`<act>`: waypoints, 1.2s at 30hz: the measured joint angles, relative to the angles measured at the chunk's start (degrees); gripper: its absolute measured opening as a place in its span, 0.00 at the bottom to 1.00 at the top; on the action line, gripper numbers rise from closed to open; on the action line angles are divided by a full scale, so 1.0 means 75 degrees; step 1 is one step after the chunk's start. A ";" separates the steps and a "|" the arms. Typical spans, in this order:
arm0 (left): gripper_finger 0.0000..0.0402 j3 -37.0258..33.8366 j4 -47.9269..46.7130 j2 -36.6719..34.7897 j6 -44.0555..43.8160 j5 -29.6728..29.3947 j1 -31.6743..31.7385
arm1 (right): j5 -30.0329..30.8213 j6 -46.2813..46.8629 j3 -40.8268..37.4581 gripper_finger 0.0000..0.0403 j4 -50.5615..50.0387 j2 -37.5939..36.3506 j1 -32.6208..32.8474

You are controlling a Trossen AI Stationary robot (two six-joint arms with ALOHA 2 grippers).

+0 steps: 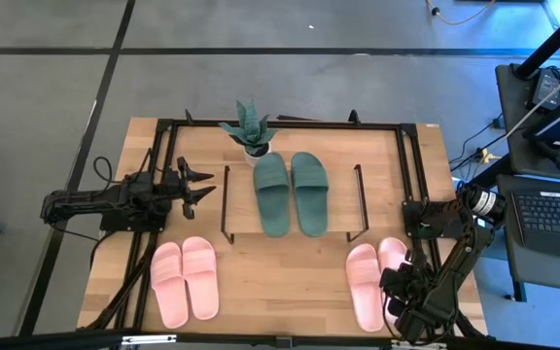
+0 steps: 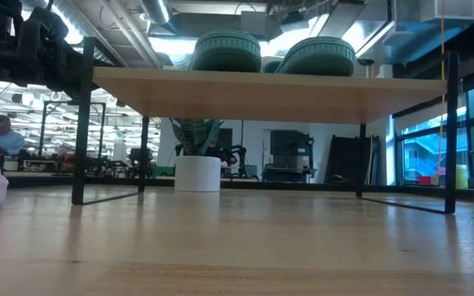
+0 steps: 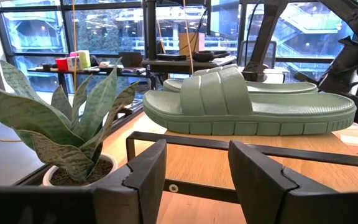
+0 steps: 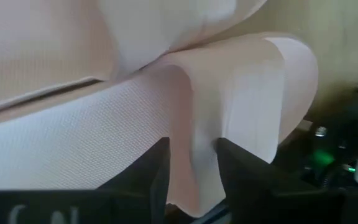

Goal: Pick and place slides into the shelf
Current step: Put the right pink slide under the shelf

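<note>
The dark green slides (image 1: pixel 290 192) lie side by side on the shelf's top board (image 2: pixel 270 86); in the left wrist view the green slides (image 3: pixel 247 102) are straight ahead. One pink pair (image 1: pixel 185 280) lies sole-down on the table's near left. My left gripper (image 1: pixel 205 185) hovers open just left of the shelf, level with its board. The other pink pair (image 1: pixel 366 282) lies near right. My right gripper (image 1: pixel 403 287) is down on that pair's right-hand slide (image 4: pixel 229 93) and not yet shut on it. My right gripper is about to pinch the pink slide by the side of its wide strap (image 4: pixel 194 124), where the strap meets the sole. One finger (image 4: pixel 157 171) stands on the textured footbed side and the other (image 4: pixel 235 168) outside. Whether the slide is lifted, I cannot tell.
A potted plant (image 1: pixel 251 131) stands at the shelf's far left corner, close ahead of my left gripper. A black tube frame (image 1: pixel 163 126) rims the tabletop. Bare wood lies under the shelf (image 2: pixel 245 230) and between the two pink pairs. A desk with a laptop (image 1: pixel 552 214) stands right of the table.
</note>
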 joint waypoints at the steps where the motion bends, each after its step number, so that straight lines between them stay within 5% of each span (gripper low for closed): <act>1: 0.41 -0.0001 0.0002 0.0000 0.0000 0.0000 -0.0001 | 0.0003 -0.0001 0.0000 0.33 0.0035 0.0000 -0.0001; 24: 0.41 -0.0001 0.0002 0.0000 0.0000 0.0000 0.0002 | 0.0015 0.0032 -0.0057 0.32 -0.0803 0.0020 -0.0153; 33: 0.41 -0.0001 0.0002 0.0000 0.0000 0.0000 -0.0001 | -0.0442 0.0015 -0.0744 0.06 -0.0075 0.0018 -0.0270; 36: 0.41 0.0000 0.0002 0.0000 0.0000 0.0000 0.0002 | -0.0621 0.0045 -0.0627 0.04 -0.0384 0.0015 -0.0275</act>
